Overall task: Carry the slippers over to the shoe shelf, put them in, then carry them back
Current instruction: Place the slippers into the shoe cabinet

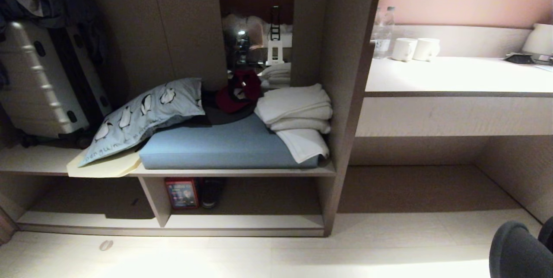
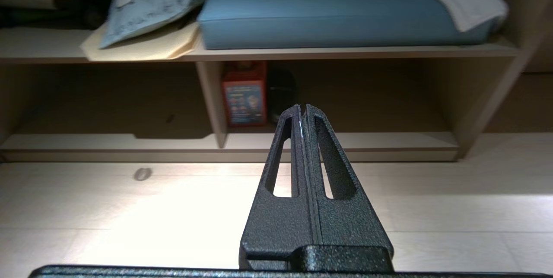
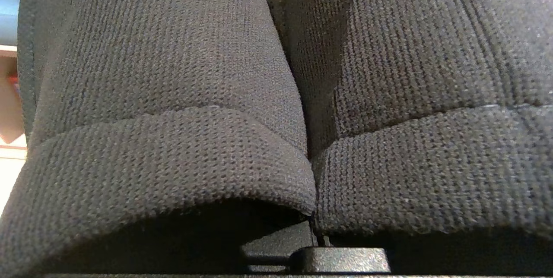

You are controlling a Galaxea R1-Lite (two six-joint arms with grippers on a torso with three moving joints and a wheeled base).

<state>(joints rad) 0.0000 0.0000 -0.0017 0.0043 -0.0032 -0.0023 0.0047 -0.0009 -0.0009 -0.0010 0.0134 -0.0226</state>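
Right gripper (image 3: pixel 317 237) at near right, fingers hidden under fabric, clamped together on slippers (image 3: pixel 276 96); pair side by side, toes showing at near right corner in head view (image 1: pixel 520 250), above pale floor (image 1: pixel 259 256). Left gripper (image 2: pixel 302 109) fingers pressed together, empty, above floor, pointing at shoe shelf (image 1: pixel 242 222). Shelf low, just left of centre; red box (image 1: pixel 182 193) and black shoe (image 1: pixel 211 191) inside. Blue cushion (image 1: pixel 224 146) and white towels (image 1: pixel 298 114) on the board above.

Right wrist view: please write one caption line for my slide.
Right gripper shut on the slippers, both dark knit toes side by side, filling the frame.
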